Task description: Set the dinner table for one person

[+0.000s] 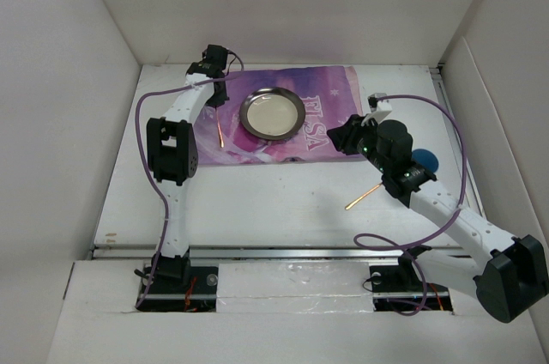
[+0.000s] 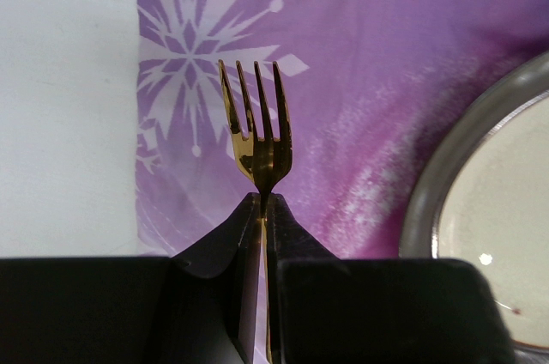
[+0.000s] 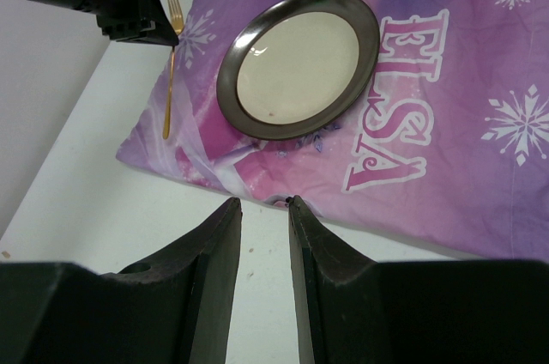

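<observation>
The dinner table [image 1: 283,201] is a white top with a purple printed mat [image 1: 326,124] at its back. A dark-rimmed plate [image 1: 271,114] [image 3: 298,63] lies on the mat. My left gripper [image 1: 220,87] [image 2: 262,203] is shut on the neck of a gold fork [image 2: 257,124] [image 3: 171,81]. The fork's tines point away over the mat's left part, just left of the plate rim [image 2: 446,184]. My right gripper [image 1: 337,137] [image 3: 264,203] hangs open and empty over bare table at the mat's near edge.
A second gold utensil [image 1: 364,197] lies on the table under my right arm. A blue round object [image 1: 426,160] sits partly hidden behind that arm. White walls enclose the table on the left, back and right.
</observation>
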